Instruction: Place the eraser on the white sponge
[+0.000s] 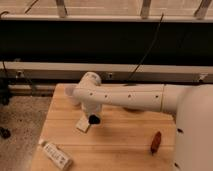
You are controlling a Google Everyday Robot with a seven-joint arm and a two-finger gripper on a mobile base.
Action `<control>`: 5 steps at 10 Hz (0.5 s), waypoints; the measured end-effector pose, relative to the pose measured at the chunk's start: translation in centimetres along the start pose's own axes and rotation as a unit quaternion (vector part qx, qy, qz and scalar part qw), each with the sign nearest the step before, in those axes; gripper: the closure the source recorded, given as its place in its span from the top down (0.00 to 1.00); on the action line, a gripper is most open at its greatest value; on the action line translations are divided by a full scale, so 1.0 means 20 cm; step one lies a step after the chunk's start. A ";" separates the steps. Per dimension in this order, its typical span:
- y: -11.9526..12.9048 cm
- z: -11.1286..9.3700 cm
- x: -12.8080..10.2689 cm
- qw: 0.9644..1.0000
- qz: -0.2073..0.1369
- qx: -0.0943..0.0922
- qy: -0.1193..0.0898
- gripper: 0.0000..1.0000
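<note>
The white sponge (82,125), a small flat off-white block, lies on the wooden table (120,145) left of centre. My gripper (93,119) hangs from the white arm (125,96) and points down, right beside the sponge's right edge. A white bottle with a cap and dark print lies near the table's front left corner, well apart from the gripper.
A white cup (70,96) stands at the back left, partly hidden behind the arm. A small brown object (156,141) lies at the right. The table's left edge drops to a speckled floor (20,130). A dark wall with cables runs behind.
</note>
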 end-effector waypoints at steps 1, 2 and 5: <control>-0.01 0.01 0.00 1.000 -0.007 0.000 0.001 0.20; -0.03 0.02 0.01 1.000 -0.012 0.000 0.001 0.20; -0.05 0.05 0.02 1.000 -0.021 0.002 0.003 0.20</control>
